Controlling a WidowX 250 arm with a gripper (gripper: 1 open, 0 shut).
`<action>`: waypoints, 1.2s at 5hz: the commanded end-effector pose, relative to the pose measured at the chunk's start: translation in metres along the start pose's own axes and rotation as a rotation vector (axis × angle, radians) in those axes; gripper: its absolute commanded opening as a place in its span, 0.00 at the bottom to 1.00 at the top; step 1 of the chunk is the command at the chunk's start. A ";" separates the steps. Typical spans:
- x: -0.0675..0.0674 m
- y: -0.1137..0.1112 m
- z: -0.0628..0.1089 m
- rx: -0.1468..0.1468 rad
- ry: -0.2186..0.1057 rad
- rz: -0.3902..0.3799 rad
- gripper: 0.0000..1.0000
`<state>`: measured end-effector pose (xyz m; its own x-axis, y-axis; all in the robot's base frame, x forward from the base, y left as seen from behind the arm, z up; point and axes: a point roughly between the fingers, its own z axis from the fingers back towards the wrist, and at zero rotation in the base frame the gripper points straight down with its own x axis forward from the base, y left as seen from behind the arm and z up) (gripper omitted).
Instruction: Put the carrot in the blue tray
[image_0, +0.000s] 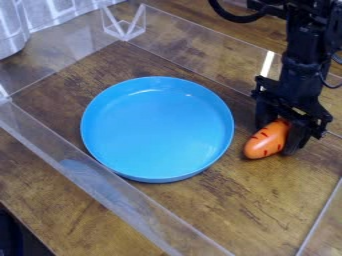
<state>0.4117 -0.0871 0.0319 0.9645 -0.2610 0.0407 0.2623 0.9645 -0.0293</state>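
Observation:
The orange carrot (263, 140) lies on the wooden table just right of the blue tray (158, 128), its dark groove lines showing and its upper end hidden between the fingers. My black gripper (285, 127) points straight down over it, its jaws shut on the carrot's upper end. The carrot still rests on the table. The round blue tray holds nothing.
A clear plastic wall (80, 170) runs along the table's left and front sides. A clear folded stand (126, 20) sits at the back left. Wooden tabletop (201, 215) shows around the tray.

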 end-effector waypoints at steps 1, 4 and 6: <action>0.011 0.008 0.028 0.003 -0.074 0.010 0.00; 0.011 0.014 0.034 -0.001 -0.077 0.002 0.00; 0.005 0.017 0.046 0.001 -0.088 -0.001 0.00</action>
<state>0.4117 -0.0756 0.0336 0.9618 -0.2725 0.0249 0.2734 0.9611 -0.0397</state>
